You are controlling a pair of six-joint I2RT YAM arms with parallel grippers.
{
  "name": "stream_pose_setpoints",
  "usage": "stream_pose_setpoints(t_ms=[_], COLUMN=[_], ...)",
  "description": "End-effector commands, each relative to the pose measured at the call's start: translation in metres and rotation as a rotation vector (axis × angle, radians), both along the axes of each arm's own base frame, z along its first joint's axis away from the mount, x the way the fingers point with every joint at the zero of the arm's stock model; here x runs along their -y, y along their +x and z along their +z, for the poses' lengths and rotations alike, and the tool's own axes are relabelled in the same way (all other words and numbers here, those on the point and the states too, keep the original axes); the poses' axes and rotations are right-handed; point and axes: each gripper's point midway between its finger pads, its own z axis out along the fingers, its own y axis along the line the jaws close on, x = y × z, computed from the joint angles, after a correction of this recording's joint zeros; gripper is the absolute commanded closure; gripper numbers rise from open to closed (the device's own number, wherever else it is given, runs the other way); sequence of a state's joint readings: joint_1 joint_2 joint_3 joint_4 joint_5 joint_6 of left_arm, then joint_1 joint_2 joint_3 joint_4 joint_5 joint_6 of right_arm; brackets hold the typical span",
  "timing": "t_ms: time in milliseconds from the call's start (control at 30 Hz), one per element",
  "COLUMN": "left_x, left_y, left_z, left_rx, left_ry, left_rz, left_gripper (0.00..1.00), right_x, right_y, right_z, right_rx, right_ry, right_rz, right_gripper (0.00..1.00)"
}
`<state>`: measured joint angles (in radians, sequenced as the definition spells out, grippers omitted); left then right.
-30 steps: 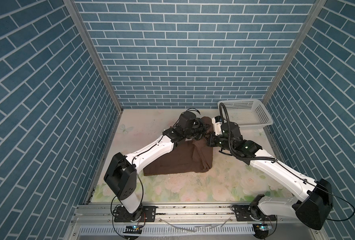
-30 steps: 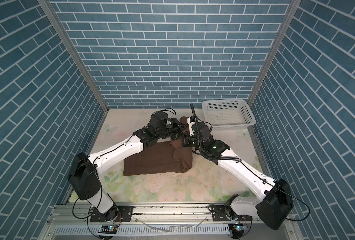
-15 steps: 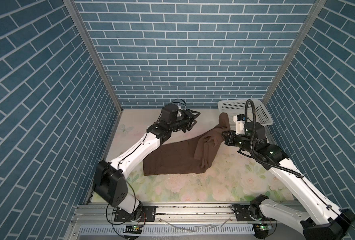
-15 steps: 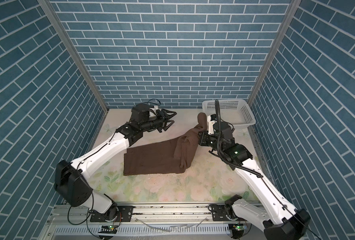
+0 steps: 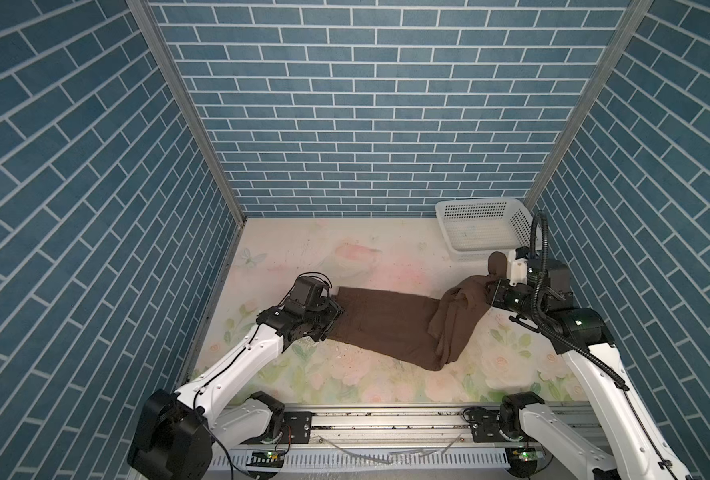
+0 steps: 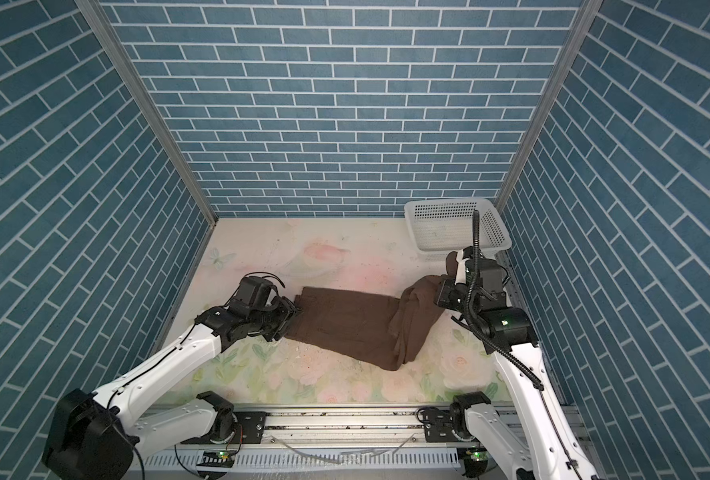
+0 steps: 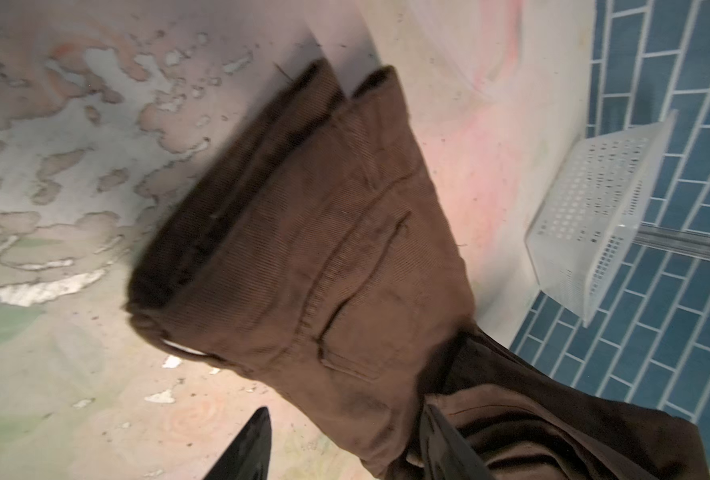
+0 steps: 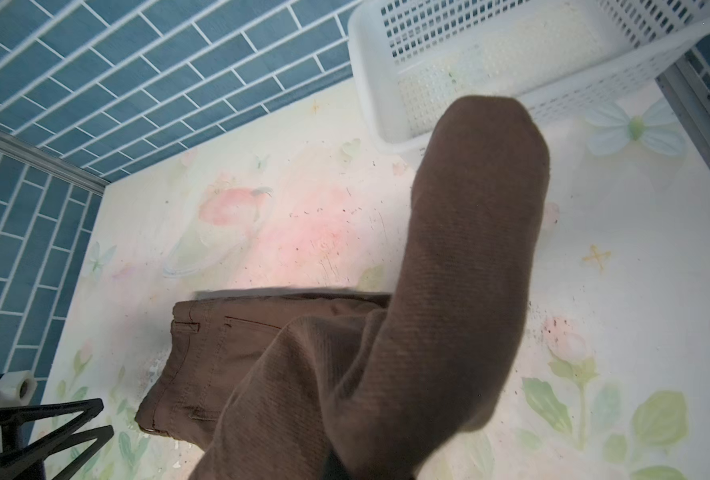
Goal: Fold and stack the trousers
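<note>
Basically, my right gripper (image 5: pixel 490 291) clamped a lifted leg of the trousers (image 5: pixel 386 324), far right. My left gripper (image 5: pixel 336 318) gaped at their left end.

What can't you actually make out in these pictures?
- Right gripper: fingertips wrapped in the trousers, both top views and right wrist view.
- Left gripper: fingers cut off by the left wrist picture's edge; mostly under its own wrist in both top views.
- Basket: partly cut off by the right wrist picture's edge.
</note>
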<state>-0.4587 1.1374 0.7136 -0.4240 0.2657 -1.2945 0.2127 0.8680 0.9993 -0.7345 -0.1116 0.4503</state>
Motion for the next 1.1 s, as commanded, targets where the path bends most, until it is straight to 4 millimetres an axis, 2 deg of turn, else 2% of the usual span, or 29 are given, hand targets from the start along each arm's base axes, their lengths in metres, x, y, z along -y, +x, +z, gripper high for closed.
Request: stream_pose_setpoints(t_ms=[0, 167, 333, 400, 467, 533, 633, 733, 833, 933, 967, 1033, 1067], left_x=[-0.002, 0.005, 0.006, 0.004, -0.008, -0.031, -0.075, -0.114, -0.145, -0.173, -0.18, -0.18, -0.173], left_y=[0.015, 0.032, 0.038, 0.038, 0.036, 0.033, 0.025, 0.021, 0.021, 0.022, 0.023, 0.03, 0.035], left_z=[-0.01, -0.034, -0.058, -0.066, -0.077, -0.09, -0.107, -0.104, -0.087, -0.07, -0.064, -0.051, -0.044], left_rx=[0.014, -0.049, -0.143, -0.168, -0.208, -0.254, -0.301, -0.299, -0.277, -0.243, -0.231, -0.185, -0.158], left_ry=[0.066, 0.155, 0.234, 0.245, 0.253, 0.247, 0.192, 0.169, 0.175, 0.176, 0.172, 0.17, 0.169], left_rz=[-0.02, -0.103, -0.187, -0.189, -0.161, -0.104, 0.019, 0.115, 0.183, 0.255, 0.271, 0.247, 0.213], left_gripper=[0.44, 0.49, 0.6, 0.7, 0.87, 0.99, 1.0, 1.0, 1.0, 1.0, 1.0, 1.0, 0.94], right_x=[-0.001, 0.004, 0.009, 0.009, 0.007, 0.0, -0.013, -0.023, -0.032, -0.04, -0.041, -0.038, -0.037], right_y=[-0.002, -0.003, -0.002, 0.0, 0.003, 0.005, 0.009, 0.01, 0.009, 0.006, 0.005, 0.004, 0.003], right_z=[-0.011, -0.009, -0.009, -0.009, -0.007, -0.004, -0.001, 0.001, 0.002, -0.006, -0.012, -0.02, -0.021], right_rx=[-0.01, 0.001, 0.002, 0.003, 0.009, 0.017, 0.014, 0.018, 0.029, -0.005, -0.025, -0.047, -0.045], right_ry=[-0.006, -0.007, -0.008, -0.003, 0.011, 0.036, 0.079, 0.115, 0.144, 0.171, 0.173, 0.163, 0.155], right_rz=[0.039, 0.022, 0.001, -0.002, 0.005, 0.037, 0.098, 0.147, 0.197, 0.246, 0.247, 0.235, 0.227], right_gripper=[1.0, 1.0, 1.0, 1.0, 1.0, 1.0, 1.0, 1.0, 1.0, 1.0, 1.0, 1.0, 1.0])
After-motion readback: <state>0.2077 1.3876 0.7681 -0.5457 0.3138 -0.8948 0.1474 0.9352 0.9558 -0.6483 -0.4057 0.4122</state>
